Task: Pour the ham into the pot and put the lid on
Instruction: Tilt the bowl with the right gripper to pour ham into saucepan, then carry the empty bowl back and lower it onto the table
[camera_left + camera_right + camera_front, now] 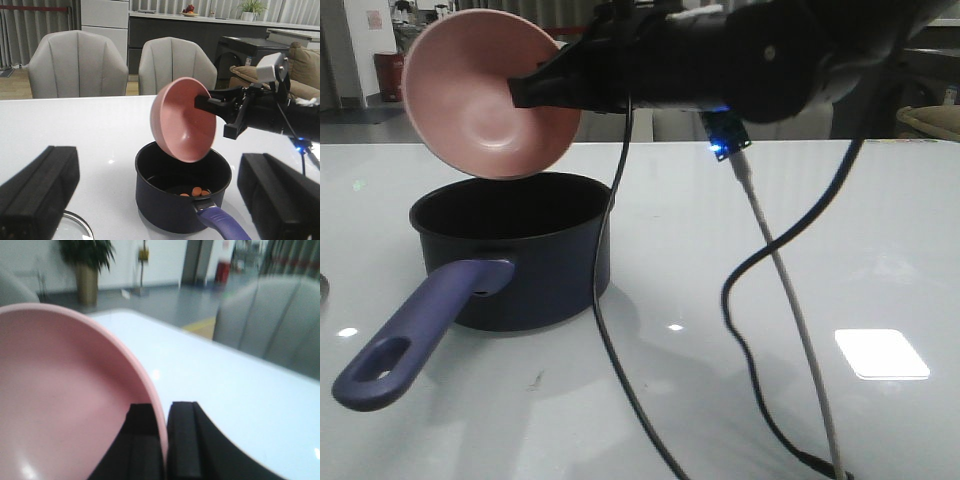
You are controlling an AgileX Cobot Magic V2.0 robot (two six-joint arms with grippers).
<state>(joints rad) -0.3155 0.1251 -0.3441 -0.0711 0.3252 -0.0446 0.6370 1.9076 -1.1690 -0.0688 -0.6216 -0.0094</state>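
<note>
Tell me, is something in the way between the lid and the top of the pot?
Yes. The pink bowl, pinched at its rim by the right gripper, hangs tilted right over the open pot. The ham pieces already lie inside. Only the lid edge shows, on the table beside the pot.

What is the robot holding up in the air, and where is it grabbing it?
The right gripper holds the pink bowl by its rim, tipped above the pot. The left gripper is open and holds nothing.
</note>
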